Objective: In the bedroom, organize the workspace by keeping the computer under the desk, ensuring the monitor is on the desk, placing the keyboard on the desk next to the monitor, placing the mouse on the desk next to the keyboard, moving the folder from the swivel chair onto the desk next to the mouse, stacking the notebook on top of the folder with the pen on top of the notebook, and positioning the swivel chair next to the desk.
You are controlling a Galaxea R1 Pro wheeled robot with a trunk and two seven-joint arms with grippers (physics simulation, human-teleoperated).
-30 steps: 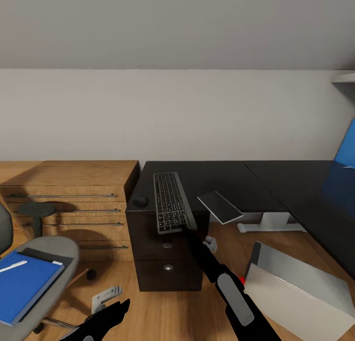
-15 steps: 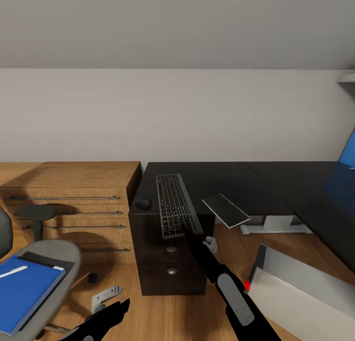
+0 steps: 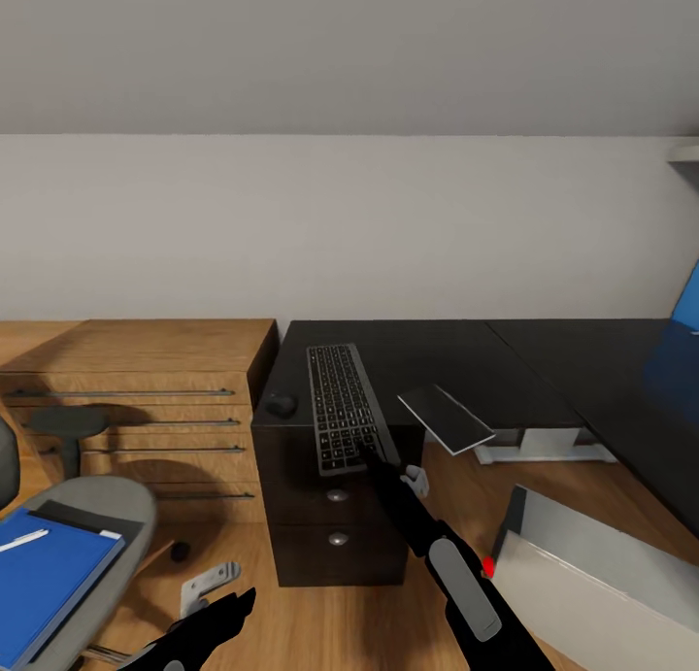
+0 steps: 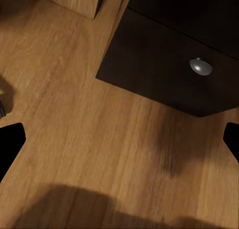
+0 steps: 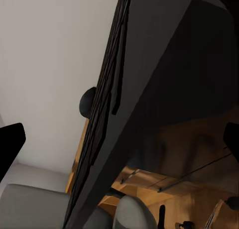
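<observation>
Held tilted keyboard (image 3: 344, 406), round mouse (image 3: 282, 404), glossy black desk (image 3: 456, 355)

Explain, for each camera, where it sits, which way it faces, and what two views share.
Head view: on the head, facing forward and down at the desk, keyboard and both arms.
Left wrist view: near the left gripper, facing the floor; fingertips at the edges.
Right wrist view: near the right gripper, below the desk edge.
Head and right wrist share the keyboard and mouse.
</observation>
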